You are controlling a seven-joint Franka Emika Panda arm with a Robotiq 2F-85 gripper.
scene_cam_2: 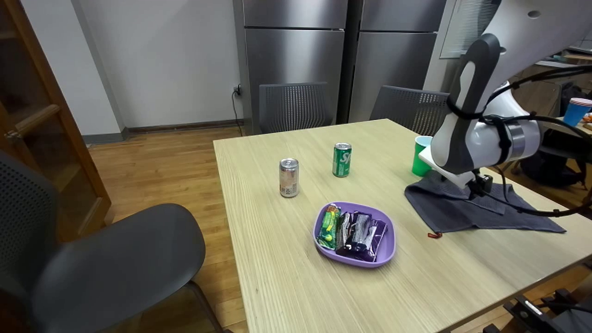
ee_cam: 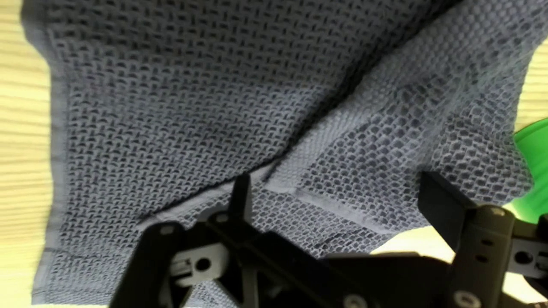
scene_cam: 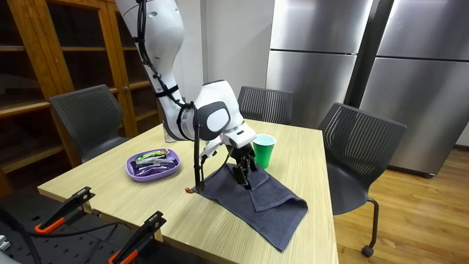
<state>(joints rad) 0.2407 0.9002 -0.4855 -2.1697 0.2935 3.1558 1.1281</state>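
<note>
Over the partly folded towel [scene_cam: 263,218], the gripper [ee_cam: 335,182] stands spread wide, empty; I'd call this lining up, the next move needing a careful pinch.

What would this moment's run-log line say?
fingers: open, over towel; contact: unclear; towel: partly folded on table; green cup: beside towel

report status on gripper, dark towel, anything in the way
Gripper open, nothing gripped. Dark towel just below, partly folded over itself, contact unclear. Green cup close by its edge, possibly in the way.
</note>
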